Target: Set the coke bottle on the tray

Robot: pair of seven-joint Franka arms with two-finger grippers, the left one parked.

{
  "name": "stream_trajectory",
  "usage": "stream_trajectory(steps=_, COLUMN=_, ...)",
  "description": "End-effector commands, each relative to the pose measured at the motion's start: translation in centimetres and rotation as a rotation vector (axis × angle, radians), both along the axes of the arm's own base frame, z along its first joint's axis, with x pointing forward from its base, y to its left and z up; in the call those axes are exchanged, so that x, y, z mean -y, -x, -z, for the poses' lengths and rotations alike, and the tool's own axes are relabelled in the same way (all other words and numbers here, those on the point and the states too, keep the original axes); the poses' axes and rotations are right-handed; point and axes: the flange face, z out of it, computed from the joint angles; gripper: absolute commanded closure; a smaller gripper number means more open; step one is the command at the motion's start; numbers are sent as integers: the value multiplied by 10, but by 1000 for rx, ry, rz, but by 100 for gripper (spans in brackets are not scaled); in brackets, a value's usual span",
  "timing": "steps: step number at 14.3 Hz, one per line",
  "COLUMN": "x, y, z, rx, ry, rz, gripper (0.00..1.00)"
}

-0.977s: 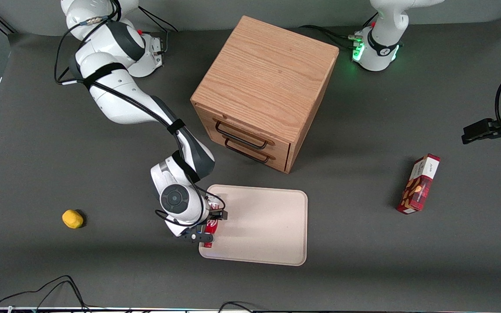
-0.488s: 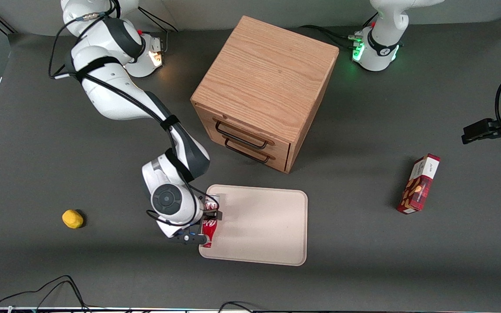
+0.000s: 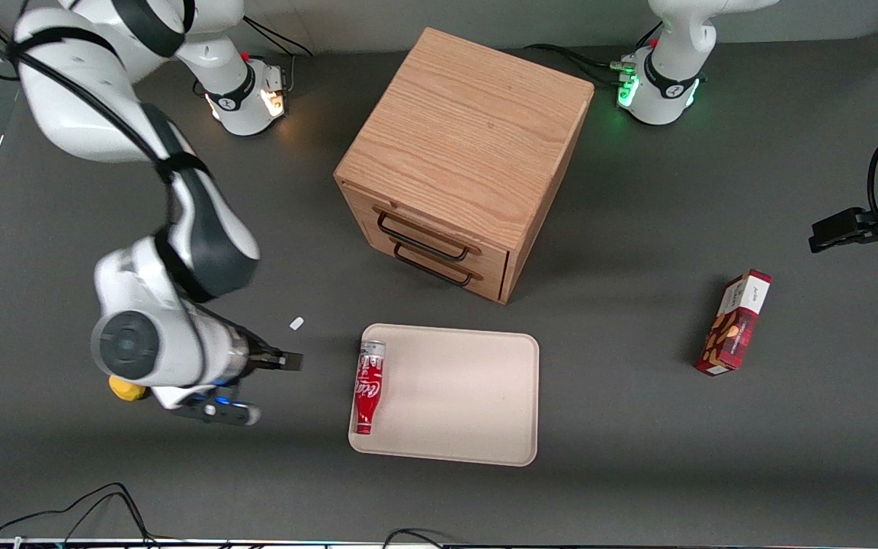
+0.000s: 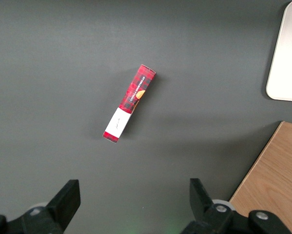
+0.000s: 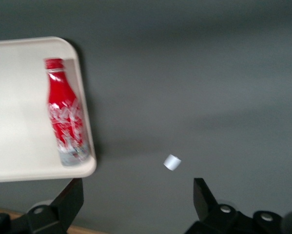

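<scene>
Coke bottle (image 3: pixel 368 386) lies flat on the tray (image 3: pixel 462 396), right by its rim toward the working arm's end, while the gripper (image 5: pixel 136 200) hangs above the table (image 3: pixel 637 427) nearby, fingers apart and empty, so the job looks done.

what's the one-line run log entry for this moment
bottle: lying on tray along its edge nearest the working arm | tool: open, empty, over table beside tray | task: looks done
</scene>
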Motion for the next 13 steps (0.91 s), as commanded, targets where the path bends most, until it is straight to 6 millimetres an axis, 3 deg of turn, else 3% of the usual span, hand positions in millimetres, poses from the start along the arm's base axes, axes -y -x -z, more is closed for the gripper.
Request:
stream_trajectory(steps=1, x=47, y=44, z=-42, rx=-24, ry=10, rz=10, gripper=0)
stream_trajectory(steps=4, x=88, y=72, z=-71, rx=-16, ry=26, rz=-30, gripper=0)
stream_trajectory(steps=6, x=89, y=98, z=-92, rx=-4, ry=76, rz=-95, gripper=0)
stream_trajectory(steps=8, x=89, y=114, z=-106, rx=-41, ry=93, rz=-112, gripper=0)
stream_trajectory(steps=9, x=93, y=120, z=-123, rx=-27, ry=76, rz=-96, gripper=0)
stream_trajectory(steps=13, x=122, y=147, z=-168, rx=14, ry=22, rz=-85, gripper=0)
